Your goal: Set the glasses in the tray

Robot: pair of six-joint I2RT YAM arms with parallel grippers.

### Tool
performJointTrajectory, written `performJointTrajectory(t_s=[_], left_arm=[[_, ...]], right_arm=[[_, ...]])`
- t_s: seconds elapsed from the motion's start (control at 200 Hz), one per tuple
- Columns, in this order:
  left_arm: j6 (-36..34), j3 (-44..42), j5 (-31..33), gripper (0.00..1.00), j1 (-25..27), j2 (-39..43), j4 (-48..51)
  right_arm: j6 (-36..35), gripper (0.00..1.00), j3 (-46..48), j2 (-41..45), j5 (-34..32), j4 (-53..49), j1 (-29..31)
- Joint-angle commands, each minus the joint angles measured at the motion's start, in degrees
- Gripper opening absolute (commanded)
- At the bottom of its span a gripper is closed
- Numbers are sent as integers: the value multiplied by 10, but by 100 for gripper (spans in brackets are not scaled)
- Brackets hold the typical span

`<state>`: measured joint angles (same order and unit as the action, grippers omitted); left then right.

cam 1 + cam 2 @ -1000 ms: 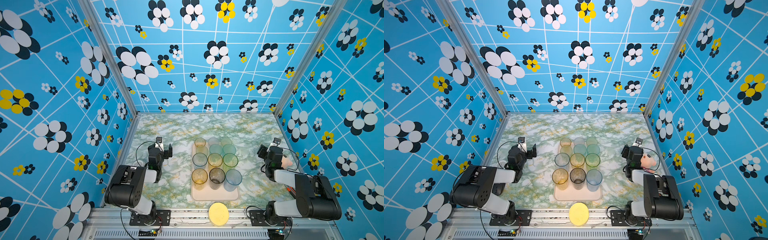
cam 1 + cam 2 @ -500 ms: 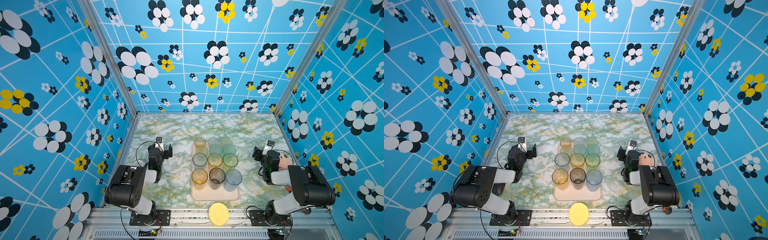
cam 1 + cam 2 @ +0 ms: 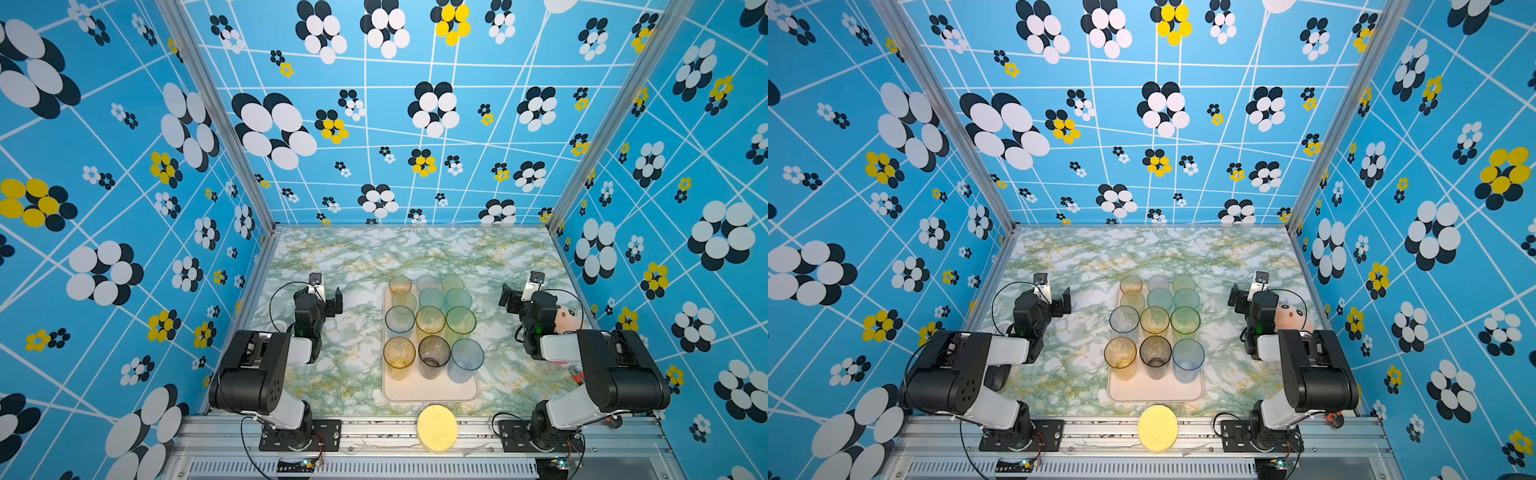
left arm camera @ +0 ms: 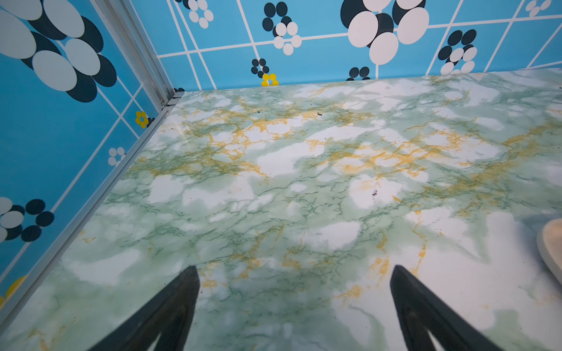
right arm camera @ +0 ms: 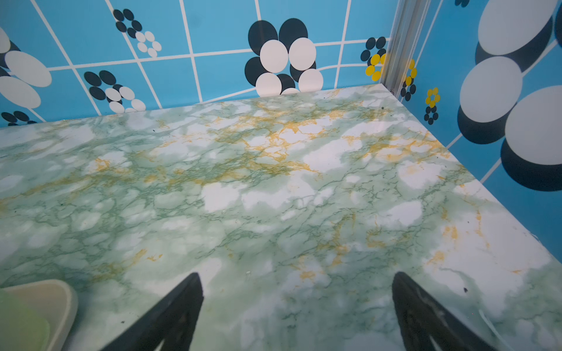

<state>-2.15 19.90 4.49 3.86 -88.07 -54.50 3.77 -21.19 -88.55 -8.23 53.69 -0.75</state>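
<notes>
Nearest, at the lower middle of a top view, the yellow sponge disc (image 3: 437, 428) lies on the front rail, just short of the tray (image 3: 430, 394). The tray sits on the counter (image 3: 357, 257) in the lower centre of the frame. The glasses (image 3: 430, 321) stand upright on it in rows of three, and I can see none left out on the bare marble. Whether the farthest row rests fully inside the rim is hard to tell. The change is at the right of the frame: the right pincer (image 3: 510, 298), near the pink plush toy (image 3: 568, 319), has shifted a little toward the tray as its arm folded back, and its jaws have spread fully apart, empty. The left pincer (image 3: 331, 302) has not moved, its jaws also wide and empty. By my judgement the loading is finished and both arms are settling to rest.
</notes>
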Motion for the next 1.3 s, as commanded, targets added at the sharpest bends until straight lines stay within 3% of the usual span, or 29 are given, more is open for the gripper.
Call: performJointTrajectory(t_s=[0.0,1.295], left_arm=[[7,10,-6,99,-3,-3,6],[13,19,-22,99,-12,-3,23]], right_arm=[[-5,99,-3,1,-1,-10,3],[-6,99,-4,0,-1,-9,4]])
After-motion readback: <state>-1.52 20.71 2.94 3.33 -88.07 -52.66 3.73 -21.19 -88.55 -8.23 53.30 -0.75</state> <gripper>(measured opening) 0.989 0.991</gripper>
